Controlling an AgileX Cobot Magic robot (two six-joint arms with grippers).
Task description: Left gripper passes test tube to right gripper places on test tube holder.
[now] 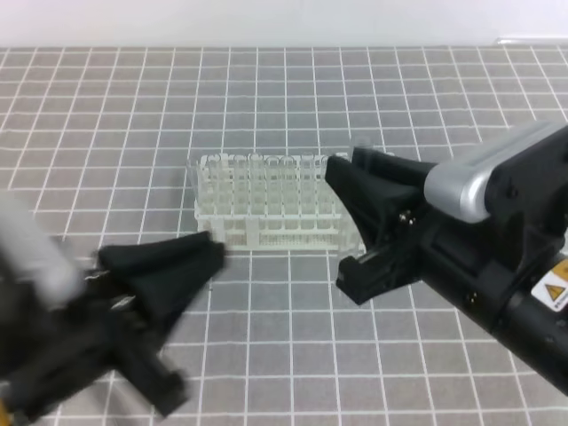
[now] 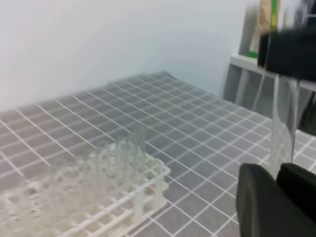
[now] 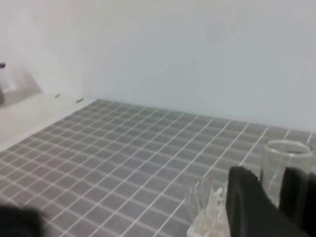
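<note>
Gripping the test tube (image 3: 285, 170) between its two fingers, the right tool (image 1: 355, 217) hangs close over the right end of the test tube holder (image 1: 266, 204). In the right wrist view the tube's open rim stands upright between the dark fingers (image 3: 249, 207), with the white lattice just below and to the left, so the tube is carried mouth up, probably so its rounded end can go down into a square hole. From above, the tube itself is hard to make out against the rack.

The left wrist view shows the same clear tube (image 2: 284, 128) hanging upright below a black tool in the upper right corner, which looks like the right one holding it from above. The left tool's own fingers (image 2: 266, 207) sit in the lower right of that view, and the tube's lower end lies close between them. Whether they touch the glass cannot be told. In the high view the left tool (image 1: 191, 262) is blurred, low at the left, near the front left corner of the rack, with its jaws apart.

The handover seems done or nearly so. What remains, by my reading, is lining the tube up over a free hole and lowering it straight, since a tilt could catch the lattice or knock the tubes already racked. The grey gridded worktop (image 1: 293, 346) carries the rack.
</note>
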